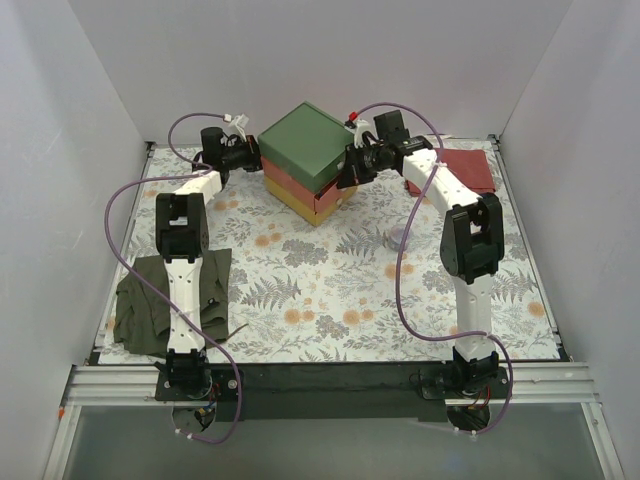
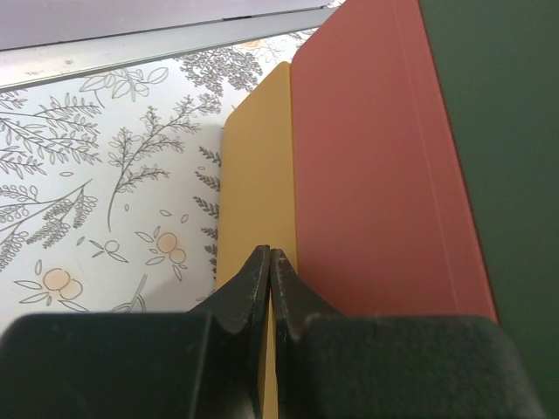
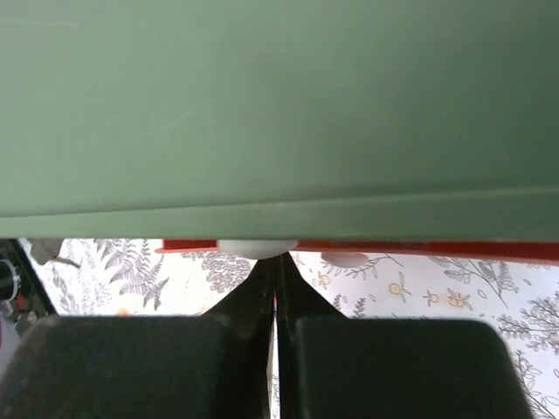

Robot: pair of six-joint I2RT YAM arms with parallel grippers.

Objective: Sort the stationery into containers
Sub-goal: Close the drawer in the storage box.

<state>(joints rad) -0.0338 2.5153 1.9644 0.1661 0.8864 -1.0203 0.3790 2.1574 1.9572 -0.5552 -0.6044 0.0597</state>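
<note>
The three drawers stand stacked as one box at the back middle: green (image 1: 305, 143) on top, red (image 1: 298, 184), yellow (image 1: 305, 208) at the bottom. My left gripper (image 1: 252, 157) is shut and empty, its tips (image 2: 269, 255) against the box's left side where the yellow drawer (image 2: 258, 166) meets the red one (image 2: 367, 175). My right gripper (image 1: 347, 172) is shut, its tips (image 3: 278, 259) touching a white knob (image 3: 258, 248) just under the green drawer (image 3: 279, 105). No pens or highlighters show in any view.
An olive cloth (image 1: 150, 300) lies at the near left beside the left arm. A red cloth (image 1: 465, 170) lies at the back right. Purple cables (image 1: 405, 280) loop along both arms. White walls close in the floral mat (image 1: 330, 290) on three sides.
</note>
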